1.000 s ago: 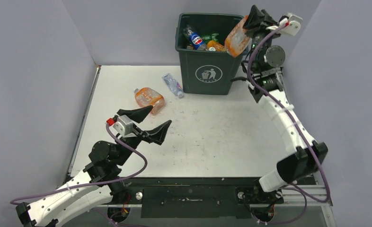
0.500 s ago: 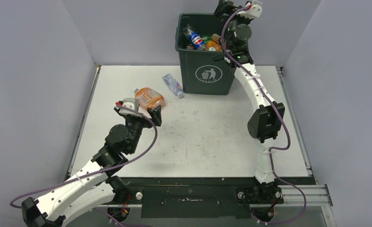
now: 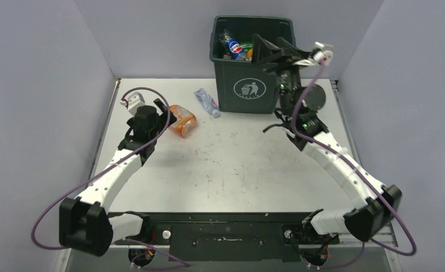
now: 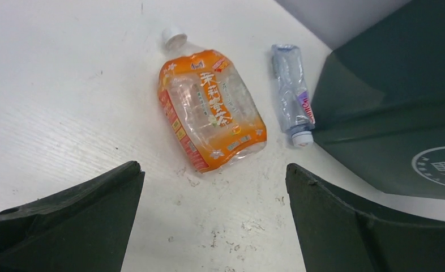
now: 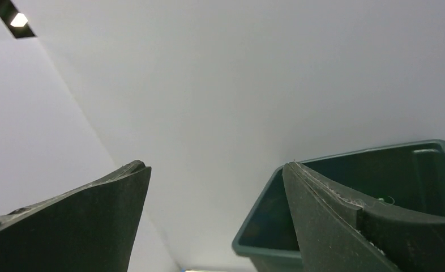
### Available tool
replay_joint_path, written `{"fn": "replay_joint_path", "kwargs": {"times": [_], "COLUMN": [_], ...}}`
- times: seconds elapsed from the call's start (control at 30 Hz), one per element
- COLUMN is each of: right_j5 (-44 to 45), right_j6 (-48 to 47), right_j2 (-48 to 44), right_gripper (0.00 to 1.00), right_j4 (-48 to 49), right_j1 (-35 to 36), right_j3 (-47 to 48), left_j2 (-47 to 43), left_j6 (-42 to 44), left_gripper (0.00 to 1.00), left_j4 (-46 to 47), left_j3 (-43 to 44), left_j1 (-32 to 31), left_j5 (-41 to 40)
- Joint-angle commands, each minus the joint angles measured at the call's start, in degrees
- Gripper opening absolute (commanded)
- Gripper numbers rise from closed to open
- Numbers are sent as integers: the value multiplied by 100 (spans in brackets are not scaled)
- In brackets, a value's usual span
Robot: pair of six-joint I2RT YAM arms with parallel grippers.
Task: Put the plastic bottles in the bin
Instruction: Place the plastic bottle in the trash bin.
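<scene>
As left gripper (image 4: 213, 166) and right gripper (image 5: 215, 164) gape (empty), 2 bottles (image 4: 212, 110) (image 4: 292, 96) lie near bin (image 4: 379, 113).

Quick count. On the table (image 3: 237, 164): 1 orange bottle (image 4: 212, 110) + 1 clear bottle (image 4: 292, 96), so 2 loose. 1 bin (image 3: 248, 88). Inside it I can pick out 1 blue-label bottle (image 3: 233, 46) & a bit of orange. The rest is jumbled and partly hidden, so no total there. Pincers, 2: my left pincer (image 4: 212, 170), my right pincer (image 5: 214, 167).
</scene>
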Motion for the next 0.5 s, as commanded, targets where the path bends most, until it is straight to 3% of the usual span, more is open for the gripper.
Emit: {"fn": "replay_joint_path", "kwargs": {"times": [0.0, 0.2, 0.47], "right_j5": [-425, -1014, -1590], "right_j6": [498, 600, 968], "right_j2": [-937, -1221, -658], "right_gripper": [90, 91, 92], "right_j4": [166, -574, -517], "right_j1": [148, 555, 751], "right_j3": [-1430, -2413, -2852], "left_j2": [915, 1898, 2778], "left_j6": [-570, -1117, -1561], "left_gripper": [96, 96, 96], "left_j4": [-407, -363, 838], "left_j3": [616, 888, 861], "left_j1": [163, 837, 1223], "left_j5": [350, 1237, 2404]}}
